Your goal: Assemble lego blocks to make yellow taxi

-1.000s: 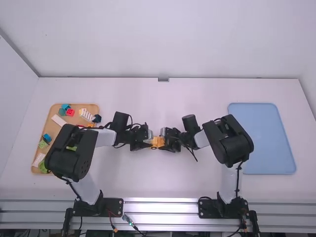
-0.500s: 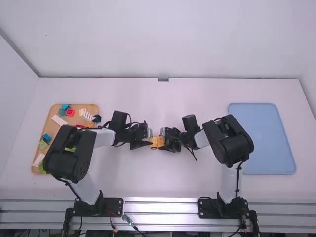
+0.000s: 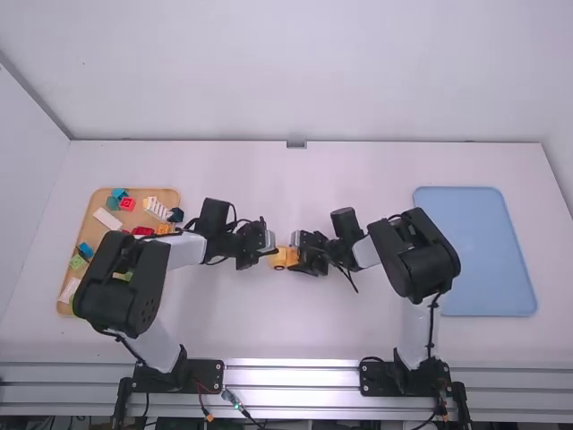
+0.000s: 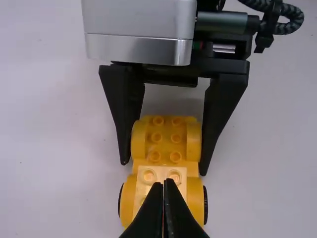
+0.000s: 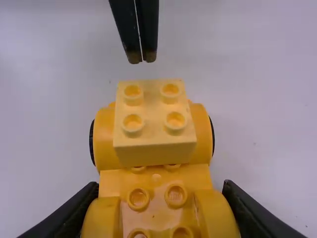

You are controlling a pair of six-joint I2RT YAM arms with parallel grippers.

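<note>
Yellow studs top the car base, a paler block capping its wheeled end. The right gripper, jaws spread to the base's width, grips both its sides. Just beside the base, the left gripper holds nothing, fingertips together. The tray lies well left of it.

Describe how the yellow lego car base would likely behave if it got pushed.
The yellow lego car base would probably roll if free, since black wheels show at its sides. Held as it is, it should mostly stay put, with the right gripper gripping it from both sides. Its molded, studded body looks like hard plastic, so it likely won't flex much.
</note>
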